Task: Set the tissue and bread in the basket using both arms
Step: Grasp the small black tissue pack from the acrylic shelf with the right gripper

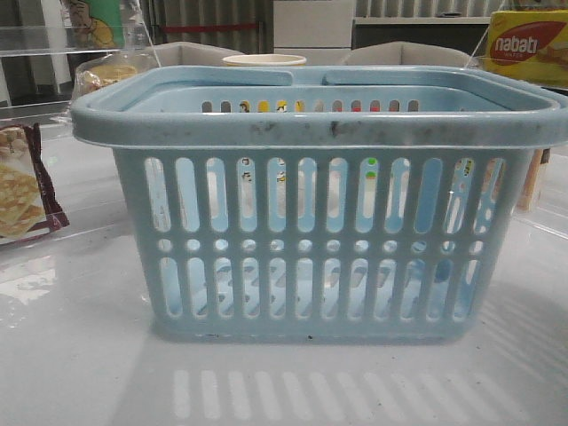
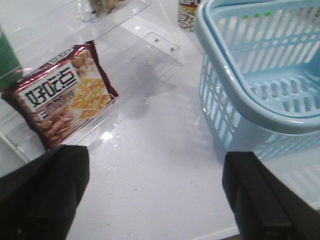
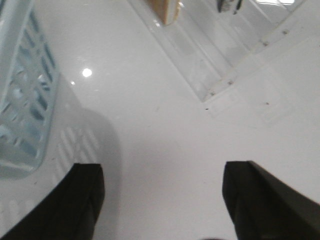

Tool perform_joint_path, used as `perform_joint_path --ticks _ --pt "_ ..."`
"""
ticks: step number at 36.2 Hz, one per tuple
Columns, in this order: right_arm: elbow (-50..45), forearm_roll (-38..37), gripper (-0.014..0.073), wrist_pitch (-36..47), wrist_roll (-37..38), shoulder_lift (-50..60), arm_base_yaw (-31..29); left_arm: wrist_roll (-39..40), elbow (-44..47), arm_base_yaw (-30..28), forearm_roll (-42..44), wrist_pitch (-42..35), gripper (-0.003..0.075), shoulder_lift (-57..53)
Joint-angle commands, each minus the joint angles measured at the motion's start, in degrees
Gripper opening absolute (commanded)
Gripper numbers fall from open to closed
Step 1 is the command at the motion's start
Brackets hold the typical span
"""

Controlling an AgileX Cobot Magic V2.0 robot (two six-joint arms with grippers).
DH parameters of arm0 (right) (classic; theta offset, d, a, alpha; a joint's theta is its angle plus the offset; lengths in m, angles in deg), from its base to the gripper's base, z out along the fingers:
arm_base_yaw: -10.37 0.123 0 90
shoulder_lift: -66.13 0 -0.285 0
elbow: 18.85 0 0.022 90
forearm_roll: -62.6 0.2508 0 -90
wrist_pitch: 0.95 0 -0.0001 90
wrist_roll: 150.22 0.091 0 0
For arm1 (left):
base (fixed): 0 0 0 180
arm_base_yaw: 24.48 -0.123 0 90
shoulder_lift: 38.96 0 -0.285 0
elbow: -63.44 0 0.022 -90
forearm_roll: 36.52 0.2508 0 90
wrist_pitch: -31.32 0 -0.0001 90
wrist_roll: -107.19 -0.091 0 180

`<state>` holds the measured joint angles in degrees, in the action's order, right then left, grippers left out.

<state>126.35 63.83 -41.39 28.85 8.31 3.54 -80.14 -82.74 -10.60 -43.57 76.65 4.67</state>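
Note:
The light-blue basket (image 1: 319, 222) stands in the middle of the table and fills the front view; its near corner shows in the left wrist view (image 2: 260, 75) and its wall in the right wrist view (image 3: 22, 100). The bread (image 1: 106, 75), golden-brown in a clear bag, lies on the far left shelf behind the basket. A tan-edged flat thing (image 1: 532, 182), probably the tissue, stands at the right behind the basket; it also shows in the right wrist view (image 3: 165, 11). My left gripper (image 2: 157, 200) is open and empty over bare table left of the basket. My right gripper (image 3: 162, 200) is open and empty right of the basket.
A maroon cracker bag (image 2: 62, 95) lies on a clear acrylic stand at the left (image 1: 22, 191). A yellow nabati box (image 1: 528, 44) sits at the back right. A dark-and-pale spotted packet (image 2: 189, 14) stands behind the basket. A clear acrylic shelf (image 3: 200, 55) lies on the right.

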Motion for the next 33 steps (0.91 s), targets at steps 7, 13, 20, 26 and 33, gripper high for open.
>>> perform_joint_path --ticks 7,13,20,26,33 --pt "10.5 -0.2 0.0596 5.4 0.1 -10.5 -7.8 -0.5 -1.8 5.7 -1.1 -3.8 0.0601 0.4" --pt "17.1 1.8 0.0596 6.2 0.1 -19.1 -8.2 -0.5 -1.8 10.6 -1.1 -4.4 0.0601 0.4" --pt "24.3 6.7 0.0596 6.2 0.1 -29.0 -8.2 -0.5 -1.8 14.6 -1.1 -4.9 0.0601 0.4" --pt "29.4 8.8 0.0596 6.6 0.1 -36.3 -8.2 -0.5 -1.8 15.1 -1.1 -4.9 0.0601 0.4" --pt "33.1 10.1 0.0596 10.5 0.1 -42.7 -8.2 -0.5 -1.8 15.1 -1.1 -4.9 0.0601 0.4"
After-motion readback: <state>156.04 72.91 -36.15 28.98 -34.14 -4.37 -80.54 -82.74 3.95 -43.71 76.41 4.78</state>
